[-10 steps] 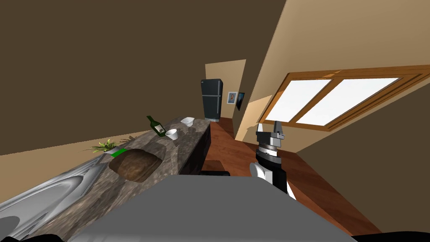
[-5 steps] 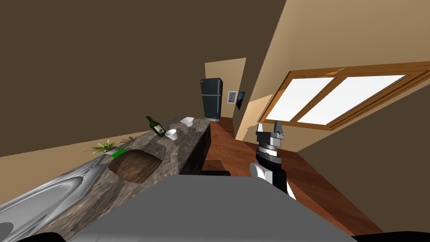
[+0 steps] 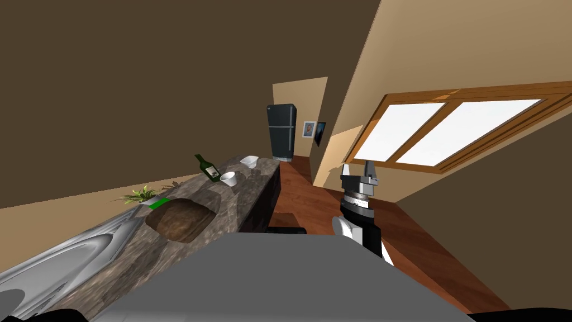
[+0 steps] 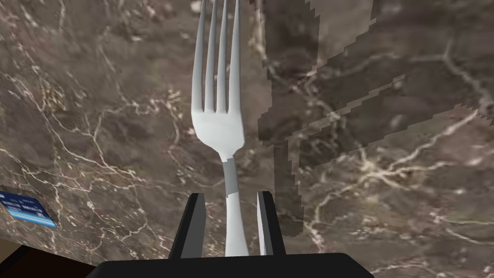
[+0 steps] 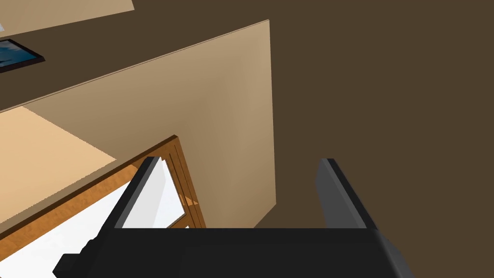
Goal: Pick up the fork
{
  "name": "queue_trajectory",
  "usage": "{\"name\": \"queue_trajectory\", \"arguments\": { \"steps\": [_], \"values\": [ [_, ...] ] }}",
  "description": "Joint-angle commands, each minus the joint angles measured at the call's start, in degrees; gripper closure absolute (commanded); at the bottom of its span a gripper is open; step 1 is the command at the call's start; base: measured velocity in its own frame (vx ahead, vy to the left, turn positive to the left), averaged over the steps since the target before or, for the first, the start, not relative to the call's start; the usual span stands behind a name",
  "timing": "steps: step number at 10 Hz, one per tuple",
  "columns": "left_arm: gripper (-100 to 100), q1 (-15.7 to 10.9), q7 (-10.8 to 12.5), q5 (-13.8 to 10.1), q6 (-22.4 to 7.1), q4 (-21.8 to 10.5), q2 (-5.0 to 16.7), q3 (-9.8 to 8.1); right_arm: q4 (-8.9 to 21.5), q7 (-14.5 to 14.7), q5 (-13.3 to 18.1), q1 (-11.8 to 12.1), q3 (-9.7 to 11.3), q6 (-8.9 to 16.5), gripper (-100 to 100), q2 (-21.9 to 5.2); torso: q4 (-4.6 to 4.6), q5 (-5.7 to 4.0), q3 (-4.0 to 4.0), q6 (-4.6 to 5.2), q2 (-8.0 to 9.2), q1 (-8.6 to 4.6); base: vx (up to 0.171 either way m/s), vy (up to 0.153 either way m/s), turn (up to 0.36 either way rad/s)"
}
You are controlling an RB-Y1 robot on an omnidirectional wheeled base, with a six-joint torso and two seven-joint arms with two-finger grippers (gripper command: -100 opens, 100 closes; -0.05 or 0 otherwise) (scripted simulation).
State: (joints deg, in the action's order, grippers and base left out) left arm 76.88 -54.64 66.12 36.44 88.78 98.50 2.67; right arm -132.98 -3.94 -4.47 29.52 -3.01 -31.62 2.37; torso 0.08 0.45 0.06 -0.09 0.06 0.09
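A light grey fork lies along my left gripper's reach over a brown marbled countertop, tines pointing away. My left gripper has its two fingers drawn in close on either side of the fork's handle, not yet shut on it. A dark shadow of fork and fingers falls on the stone just beside them. My right gripper is raised over the wooden floor to the right of the counter, with its fingers wide apart and nothing between them.
A blue card lies near the counter's edge beside my left gripper. The long counter carries a green bottle, two white bowls, a plant, a brown round object and a steel sink. A dark fridge stands beyond.
My head camera has shifted very slightly. My left gripper's fingers have closed in from wide open. The right arm has stayed still.
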Motion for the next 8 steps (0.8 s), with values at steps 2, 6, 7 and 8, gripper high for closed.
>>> {"name": "queue_trajectory", "arguments": {
  "steps": [2, 6, 7, 8],
  "values": [
    [100, -0.2, -0.6, -1.6, 2.8, -1.3, 1.3, -2.01, 0.0, 0.0, 0.0, 0.0, 0.0, 0.0, 0, 0.0, 0.01, 0.00, 0.02, -0.01, 0.04, -0.03, -0.032, -0.017, 0.000],
    [100, -0.2, -1.5, -4.2, 6.8, -3.6, 3.3, -5.29, 0.0, 0.0, 0.0, 0.0, 0.0, 0.0, 0, 0.0, 0.03, -0.05, 0.08, -0.02, 0.14, -0.16, -0.049, -0.030, 0.005],
    [100, 0.1, -1.2, -3.9, 5.9, -3.0, 3.2, -5.04, 0.0, 0.0, 0.0, 0.0, 0.0, 0.0, 0, 0.0, 0.04, -0.04, 0.10, -0.03, 0.17, -0.15, -0.025, -0.010, -0.007],
    [0, 0.0, -1.2, -3.9, 6.1, -3.1, 3.3, -5.03, 0.0, 0.0, 0.0, 0.0, 0.0, 0.0, 0, 0.0, 0.02, -0.02, 0.07, -0.07, 0.12, -0.09, 0.000, 0.000, 0.000]
  ]
}}
